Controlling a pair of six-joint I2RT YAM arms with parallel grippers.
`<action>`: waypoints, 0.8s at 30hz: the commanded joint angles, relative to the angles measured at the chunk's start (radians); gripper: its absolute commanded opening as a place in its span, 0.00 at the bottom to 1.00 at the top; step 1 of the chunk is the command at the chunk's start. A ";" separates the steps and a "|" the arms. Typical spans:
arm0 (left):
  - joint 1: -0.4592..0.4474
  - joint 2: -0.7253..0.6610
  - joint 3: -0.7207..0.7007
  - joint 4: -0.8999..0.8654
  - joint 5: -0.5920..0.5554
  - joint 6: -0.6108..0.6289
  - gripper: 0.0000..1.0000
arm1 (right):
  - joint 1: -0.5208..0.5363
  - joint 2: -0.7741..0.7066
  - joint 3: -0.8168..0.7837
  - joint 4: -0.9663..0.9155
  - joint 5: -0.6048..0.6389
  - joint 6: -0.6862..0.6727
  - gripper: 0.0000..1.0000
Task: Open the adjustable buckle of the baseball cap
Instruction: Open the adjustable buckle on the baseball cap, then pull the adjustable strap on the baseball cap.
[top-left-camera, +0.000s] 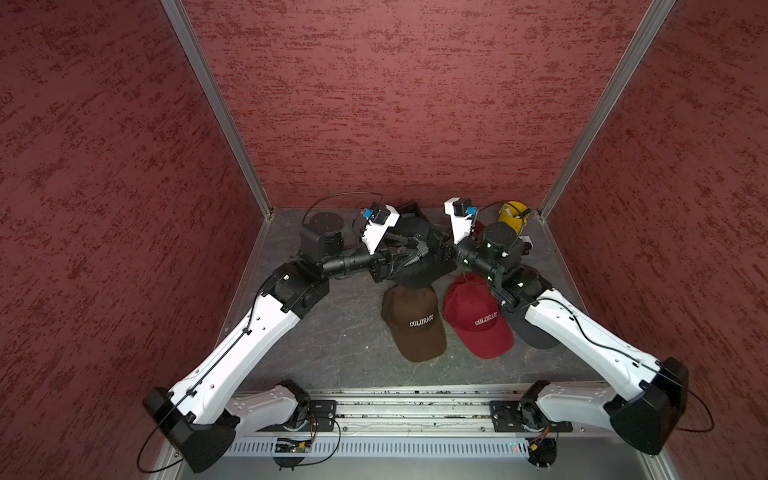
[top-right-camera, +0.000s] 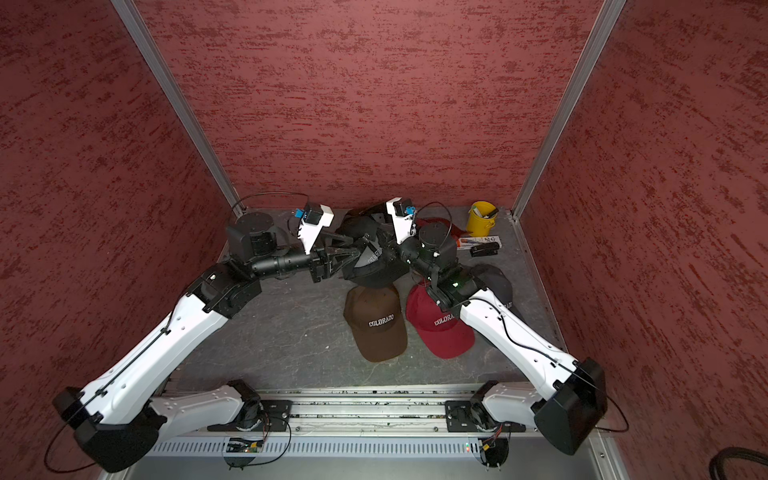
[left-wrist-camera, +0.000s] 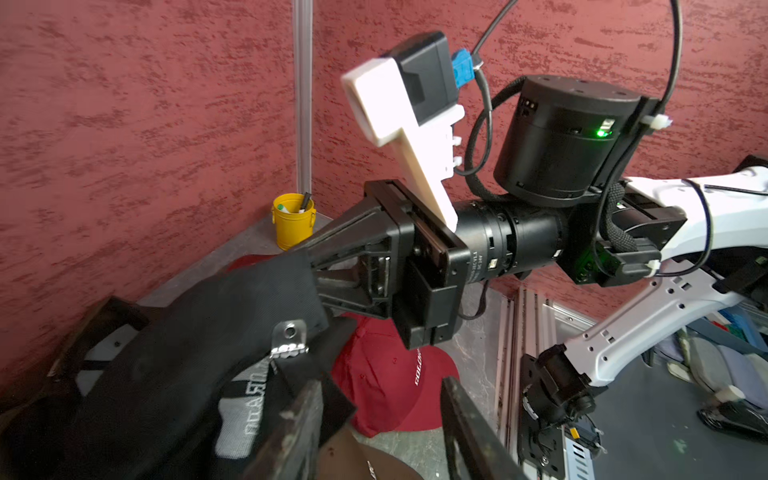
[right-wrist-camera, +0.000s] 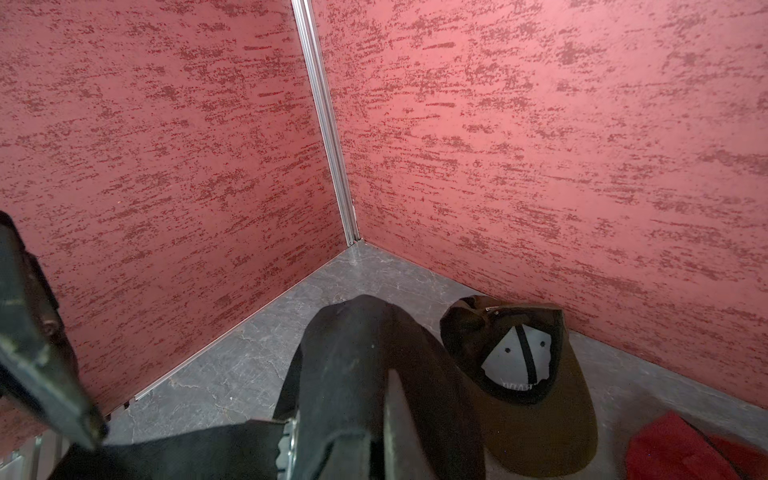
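Black cloth marks the cap (top-left-camera: 415, 276) in question. It is held up off the grey counter (top-left-camera: 332, 340) between the two arms, toward the back wall and just behind a brown cap (top-left-camera: 415, 328) and a red cap (top-left-camera: 478, 328) that lie side by side, crowns up, each lettered "COLORADO". In the left wrist view the right fingers (left-wrist-camera: 345, 245) are pressed together on a fold of the black cap's rim cloth, carrying it. The silver buckle (left-wrist-camera: 289, 340) sits on the raised back edge of that cap, just below the pinch, and faces the left wrist camera. A black strap (left-wrist-camera: 286, 386) drops from it and lies against one of the left fingers (left-wrist-camera: 301, 424). Those left fingers stand spread with nothing between them – the red cap shows through the gap. Whether the buckle's clasp is lifted I cannot tell. In the right wrist view the black cap droops in front of the camera, with the buckle's metal edge at the frame's lower border. Beyond it an olive cap (right-wrist-camera: 540, 415) rests upside down against the wall, its pale lining showing. A dark grey cap (top-right-camera: 496, 278) lies partly under the right arm, and a yellow bucket (top-left-camera: 513, 216) stands in the far right corner.
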 joint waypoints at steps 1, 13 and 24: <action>0.060 -0.055 -0.054 0.104 -0.012 -0.066 0.49 | -0.003 -0.007 0.038 0.037 -0.004 0.012 0.00; 0.039 -0.039 -0.169 0.188 -0.006 -0.053 0.51 | -0.004 0.001 0.077 0.020 -0.030 -0.003 0.00; -0.043 0.066 -0.164 0.274 -0.096 0.024 0.59 | -0.003 0.000 0.083 0.027 -0.061 -0.006 0.00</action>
